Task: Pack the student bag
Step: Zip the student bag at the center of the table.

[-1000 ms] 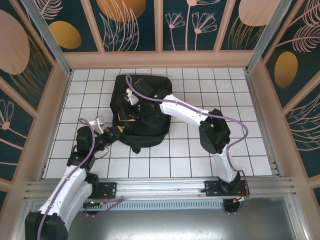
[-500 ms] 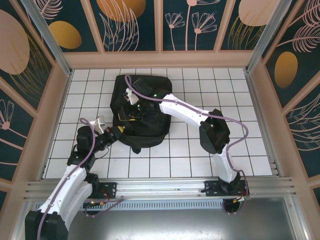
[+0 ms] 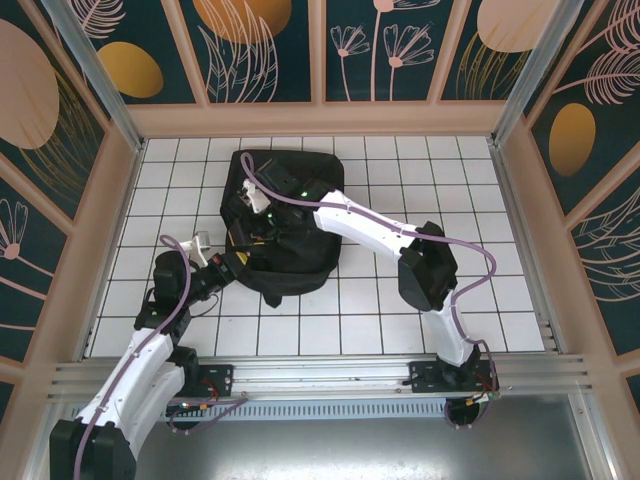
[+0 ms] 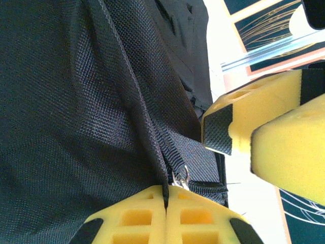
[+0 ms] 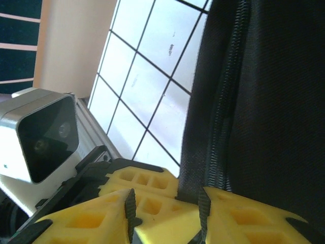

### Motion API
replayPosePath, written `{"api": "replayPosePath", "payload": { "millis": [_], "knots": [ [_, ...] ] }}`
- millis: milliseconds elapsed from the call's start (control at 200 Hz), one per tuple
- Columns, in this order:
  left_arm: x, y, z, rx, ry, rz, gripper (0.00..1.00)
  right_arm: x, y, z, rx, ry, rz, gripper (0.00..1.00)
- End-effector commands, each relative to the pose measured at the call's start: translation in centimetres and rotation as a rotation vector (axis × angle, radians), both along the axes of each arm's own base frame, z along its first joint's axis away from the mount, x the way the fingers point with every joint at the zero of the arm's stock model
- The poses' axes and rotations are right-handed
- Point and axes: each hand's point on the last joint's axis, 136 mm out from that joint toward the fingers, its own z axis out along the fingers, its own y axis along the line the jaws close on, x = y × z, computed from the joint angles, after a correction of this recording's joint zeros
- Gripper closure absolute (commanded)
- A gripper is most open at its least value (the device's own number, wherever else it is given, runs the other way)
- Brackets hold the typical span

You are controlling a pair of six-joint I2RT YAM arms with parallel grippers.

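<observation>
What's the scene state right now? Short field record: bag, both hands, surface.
bag: student bag, black fabric, lying flat on the table, toward the far left of the grid
left hand: shut, pinching the bag's fabric at a seam next to a small metal ring
right hand: over the bag's left part, fingers part open around a zipper edge strip
surface: white tiled table, black grid lines
bag contents: cannot tell from these views

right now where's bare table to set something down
Free: the tiled table right of the student bag, beyond the right arm, and the strip along the back wall. Crowded: the bag's near-left corner, where the left gripper and right gripper work.
</observation>
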Motion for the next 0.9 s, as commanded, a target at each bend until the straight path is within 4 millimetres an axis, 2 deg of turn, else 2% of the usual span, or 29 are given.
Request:
{"api": "replayPosePath", "payload": {
  "millis": [0, 225, 591, 676, 756, 831, 896],
  "knots": [
    [0.4, -0.7, 3.4, -0.007, -0.11, -0.048, 1.0, 0.8, -0.5, -1.0, -0.043, -0.024, -0.013, 0.59],
    [0.4, -0.9, 3.9, -0.01, -0.125, -0.064, 1.0, 1.1, -0.5, -2.8, -0.055, 0.013, -0.011, 0.59],
    [0.5, -1.0, 4.4, -0.01, -0.144, -0.071, 1.0, 0.1, 0.3, -4.9, -0.056, 0.073, 0.025, 0.59],
    [0.5, -1.0, 4.6, -0.011, -0.149, -0.071, 1.0, -0.1, 0.4, -5.5, -0.066, 0.083, 0.029, 0.63],
    [0.5, -1.0, 4.8, -0.01, -0.155, -0.071, 1.0, -0.2, 0.2, -6.1, -0.08, 0.093, 0.023, 0.72],
    [0.5, -1.0, 4.8, -0.009, -0.155, -0.071, 1.0, -0.1, 0.1, -6.1, -0.082, 0.089, 0.018, 0.84],
    [0.4, -1.0, 4.6, -0.005, -0.152, -0.069, 1.0, 0.1, -0.1, -5.8, -0.078, 0.084, 0.011, 0.89]
  ]
}}
